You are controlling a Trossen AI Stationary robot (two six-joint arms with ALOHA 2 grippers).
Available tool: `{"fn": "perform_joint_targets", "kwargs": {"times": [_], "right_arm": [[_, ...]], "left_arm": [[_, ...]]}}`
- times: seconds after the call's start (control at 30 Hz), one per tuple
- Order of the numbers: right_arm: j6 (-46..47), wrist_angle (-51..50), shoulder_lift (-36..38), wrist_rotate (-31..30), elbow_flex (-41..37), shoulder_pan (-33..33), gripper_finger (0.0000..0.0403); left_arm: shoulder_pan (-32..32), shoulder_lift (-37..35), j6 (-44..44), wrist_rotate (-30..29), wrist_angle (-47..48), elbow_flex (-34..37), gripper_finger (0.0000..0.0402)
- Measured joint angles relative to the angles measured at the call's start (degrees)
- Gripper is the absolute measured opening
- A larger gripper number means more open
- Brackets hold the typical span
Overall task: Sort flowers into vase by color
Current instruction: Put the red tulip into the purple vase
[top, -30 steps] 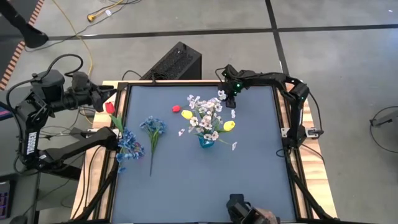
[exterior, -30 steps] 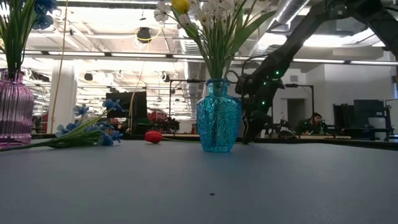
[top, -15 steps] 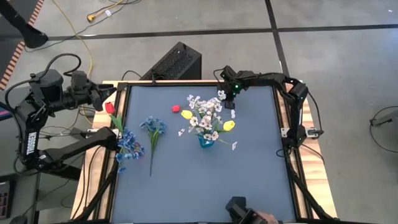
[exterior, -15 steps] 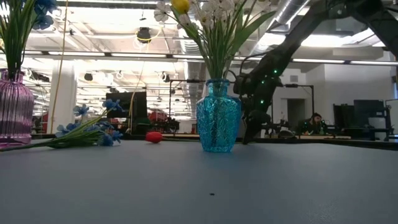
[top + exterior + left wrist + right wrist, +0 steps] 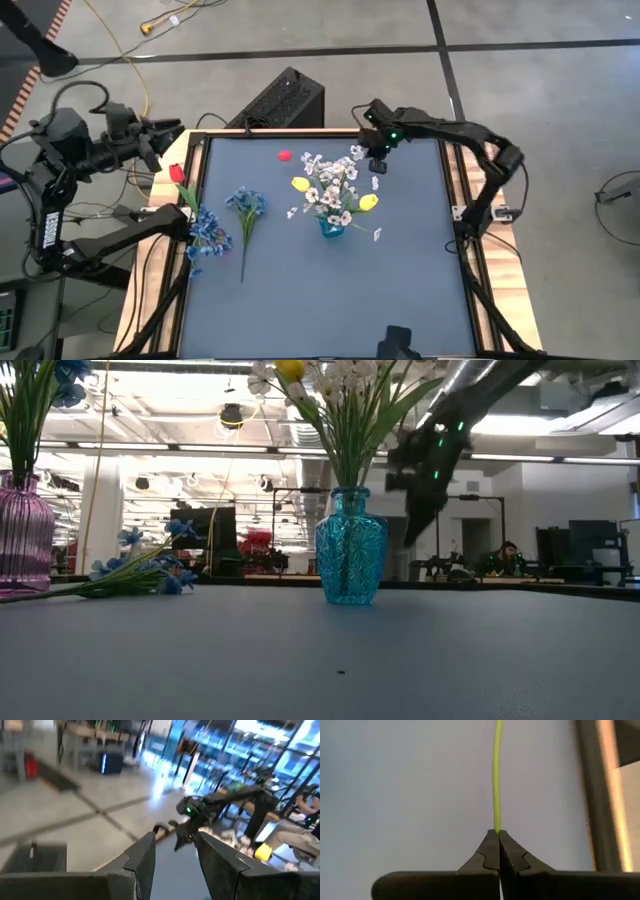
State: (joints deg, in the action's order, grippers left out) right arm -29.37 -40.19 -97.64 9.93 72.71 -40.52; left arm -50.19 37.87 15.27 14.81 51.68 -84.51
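Since a second ago the right tool [image 5: 377, 160] has risen off the desk [image 5: 420, 290] and the red tulip [image 5: 285, 155] shifted toward the desk's far edge. Low view: this arm hangs beside the blue vase [image 5: 351, 558]. Right wrist: its fingers pinch a green stem [image 5: 496, 775], probably that tulip's. Left tool [image 5: 174, 862] hovers half open.

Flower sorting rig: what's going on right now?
The right gripper is shut on a thin green stem, holding it above the far side of the table; a red tulip shows at the stem's other end. The blue vase mid-table already holds white and yellow flowers. A loose blue spray lies on the left, beside a purple vase with blue blossoms. The left gripper is open off the table's left corner.
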Motion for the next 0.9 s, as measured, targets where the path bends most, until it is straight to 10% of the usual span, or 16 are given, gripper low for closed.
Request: {"fn": "perform_joint_targets", "kwargs": {"times": [0.23, 0.47, 0.9], "right_arm": [[19.0, 4.9, 14.6, 0.2, 0.1, 0.4, 0.0016], [34.5, 20.1, 24.4, 2.4, 0.1, 6.7, 0.0016], [39.5, 54.6, 23.9, -8.3, 0.2, 31.3, 0.0016]], "left_arm": [[0.0, 0.1, -2.1, -1.1, -5.2, 0.0, 0.0132], [0.0, 0.3, 0.0, 11.9, -5.8, 5.2, 0.0132], [1.3, 2.6, 1.8, 23.6, -23.5, 8.9, 0.0132]]}}
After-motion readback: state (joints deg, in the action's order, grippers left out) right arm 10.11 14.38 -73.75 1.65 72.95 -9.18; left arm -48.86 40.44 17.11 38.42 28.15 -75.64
